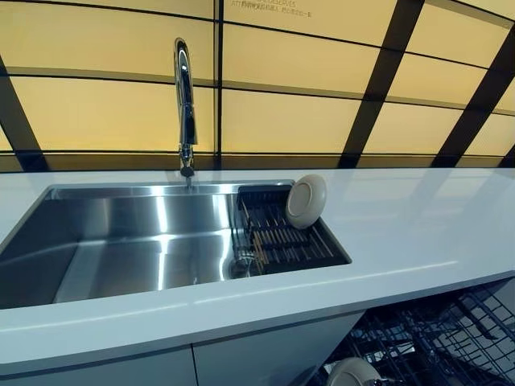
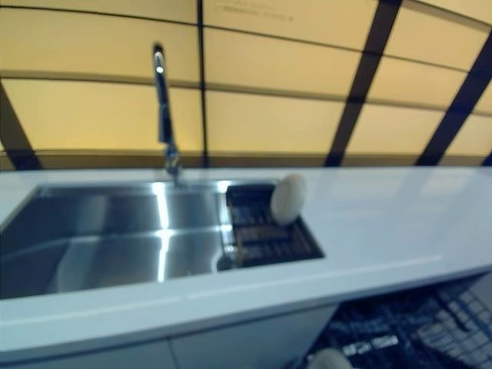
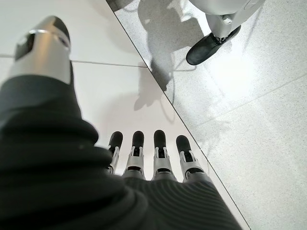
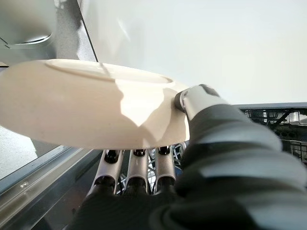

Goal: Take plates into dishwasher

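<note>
A cream plate is pinched in my right hand, thumb on its rim and fingers under it. Its edge shows at the bottom of the left eye view, low beside the open dishwasher's dark wire rack. A second cream plate stands on edge in the dark dish rack at the right end of the sink. My left hand shows only in the left wrist view, fingers straight and empty, hanging over the floor.
A chrome faucet stands behind the sink. The white counter runs across the front and right of the sink. The dishwasher rack sits below the counter edge at the lower right.
</note>
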